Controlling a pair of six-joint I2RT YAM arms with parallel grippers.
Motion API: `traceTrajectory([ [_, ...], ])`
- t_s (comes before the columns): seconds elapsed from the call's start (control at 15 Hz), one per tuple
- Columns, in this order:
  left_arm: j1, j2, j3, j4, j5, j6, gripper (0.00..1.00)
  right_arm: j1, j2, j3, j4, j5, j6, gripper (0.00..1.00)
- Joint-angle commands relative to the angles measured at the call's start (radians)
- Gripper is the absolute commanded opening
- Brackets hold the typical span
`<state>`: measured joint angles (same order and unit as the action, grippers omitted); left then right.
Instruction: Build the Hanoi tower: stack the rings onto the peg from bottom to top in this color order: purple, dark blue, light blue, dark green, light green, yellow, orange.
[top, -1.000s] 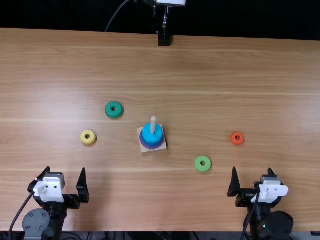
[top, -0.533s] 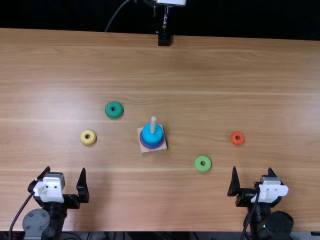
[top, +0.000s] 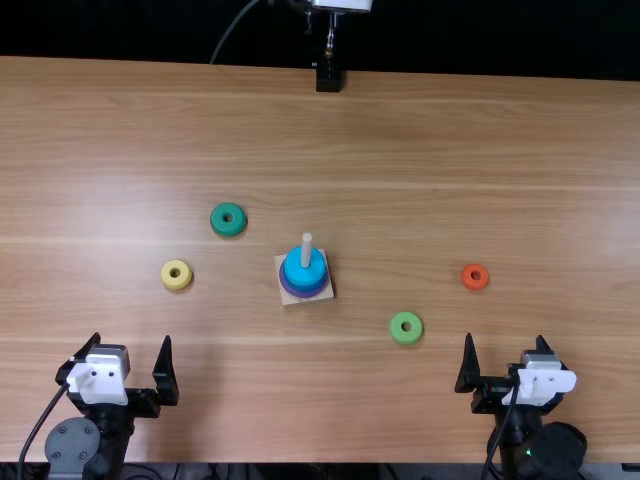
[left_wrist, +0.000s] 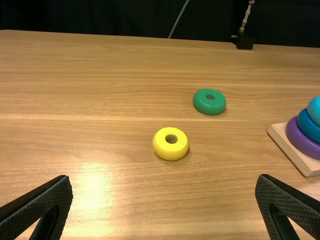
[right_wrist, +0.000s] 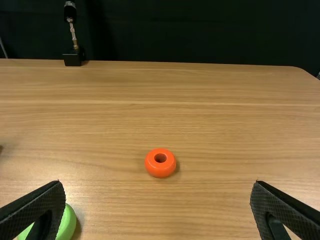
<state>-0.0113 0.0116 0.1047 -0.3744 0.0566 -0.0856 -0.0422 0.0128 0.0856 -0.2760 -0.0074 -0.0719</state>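
Across the light brown table (top: 450, 150) in the top view, your dark green ring (top: 229, 220) sits at ten o'clock from the peg (top: 306, 248); grip it squarely, then lower it level. Left wrist view: your left fingers (left_wrist: 42, 201) stand wide open, empty. Right wrist view: your right fingers (right_wrist: 35, 203), likewise.

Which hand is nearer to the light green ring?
Right. The right hand sits a short way right of the light green ring; the left hand sits far off to its left.
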Motion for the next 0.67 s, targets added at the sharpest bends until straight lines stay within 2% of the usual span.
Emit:
traceTrajectory([
  [0.0, 0.013, -0.012, -0.105, -0.078, 0.01, -0.005, 1.0, -0.012, -0.013, -0.072, -0.056, 0.009, 0.0, 1.0],
  [0.33, 0.022, -0.012, -0.105, -0.078, 0.006, 0.008, 1.0, -0.012, -0.013, -0.072, -0.056, 0.009, 0.0, 1.0],
  [0.4, 0.024, -0.012, -0.105, -0.067, 0.008, -0.003, 1.0, -0.012, -0.013, -0.072, -0.056, 0.009, 0.0, 1.0],
  [0.53, 0.017, -0.012, -0.097, 0.063, 0.008, -0.006, 1.0, -0.012, -0.013, -0.07, -0.056, 0.009, 0.0, 1.0],
  [0.6, 0.014, 0.042, -0.034, 0.159, 0.004, -0.006, 1.0, -0.012, -0.013, -0.072, -0.056, 0.009, 0.0, 1.0],
])
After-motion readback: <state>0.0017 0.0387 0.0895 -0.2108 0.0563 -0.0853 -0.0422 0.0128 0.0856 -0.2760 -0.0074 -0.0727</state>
